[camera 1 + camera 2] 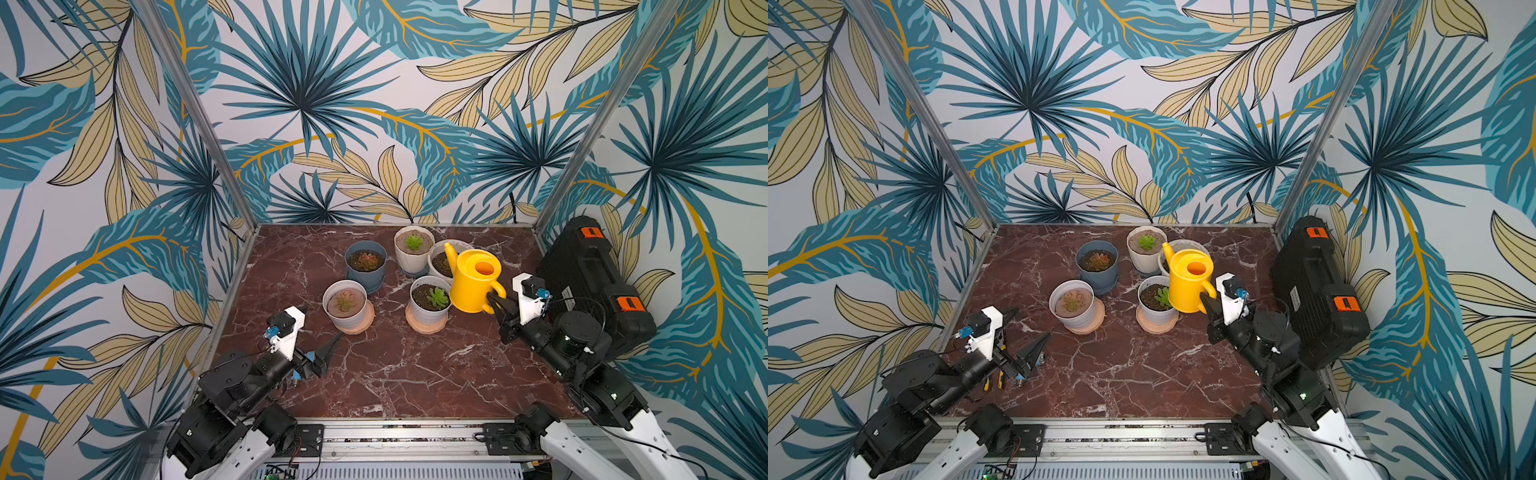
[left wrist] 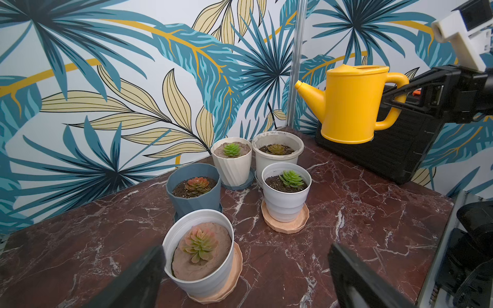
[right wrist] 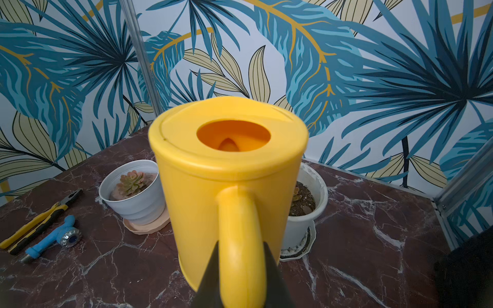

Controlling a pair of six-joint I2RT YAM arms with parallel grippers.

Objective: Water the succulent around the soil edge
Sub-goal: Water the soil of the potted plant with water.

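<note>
My right gripper (image 1: 496, 301) (image 3: 240, 253) is shut on the handle of the yellow watering can (image 1: 473, 282) (image 2: 352, 106), which hangs upright above the table's back right. Its spout (image 1: 449, 251) points toward the back, over a white pot (image 1: 440, 259) with a brownish succulent. Just left of the can, a green succulent (image 1: 436, 297) grows in dark soil in a white pot on a saucer. My left gripper (image 1: 320, 328) (image 2: 246, 249) is open and holds nothing, beside a white pot with a pink-green succulent (image 2: 198, 244).
A blue pot (image 1: 365, 262) and a cream ribbed pot (image 1: 413, 245) stand further back. A black case (image 1: 590, 282) leans along the right edge behind my right arm. Pliers (image 3: 40, 221) and a blue tool (image 3: 53, 237) lie near the left arm.
</note>
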